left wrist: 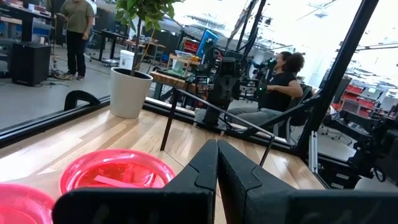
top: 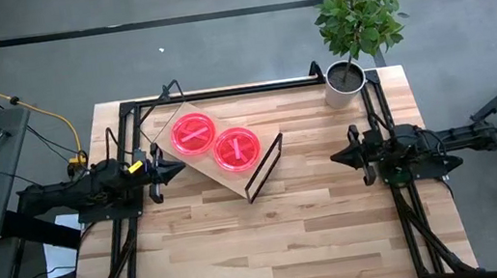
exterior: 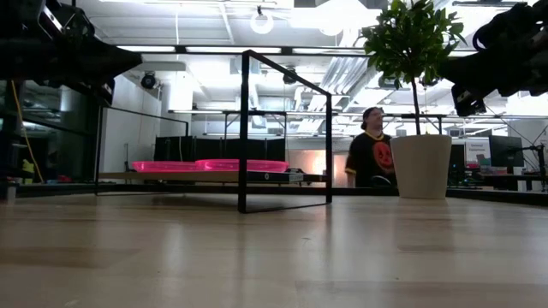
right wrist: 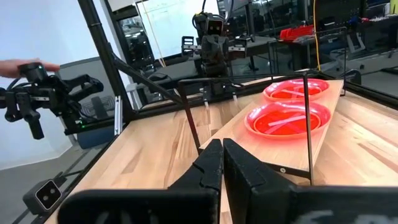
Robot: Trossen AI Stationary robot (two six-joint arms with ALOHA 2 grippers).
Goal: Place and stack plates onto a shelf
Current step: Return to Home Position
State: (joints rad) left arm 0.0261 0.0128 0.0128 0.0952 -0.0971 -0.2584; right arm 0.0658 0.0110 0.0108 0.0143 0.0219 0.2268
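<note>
Two pink-red plates lie side by side, flat on the shelf, one (top: 193, 133) farther back and left, one (top: 236, 148) nearer and right. They also show in the low view (exterior: 244, 163) and the right wrist view (right wrist: 287, 118). The shelf (top: 235, 182) is a light wood board on a black frame, standing askew on the table's far middle. My left gripper (top: 179, 167) hangs shut just left of the shelf and points toward it. My right gripper (top: 334, 157) hangs shut to the right of the shelf and holds nothing.
A potted plant in a white pot (top: 345, 82) stands at the table's far right corner. Black rails (top: 222, 92) run along the table's far edge and both sides. Bare tabletop (top: 282, 241) lies between the shelf and the near edge. A person (exterior: 374, 158) is in the room behind.
</note>
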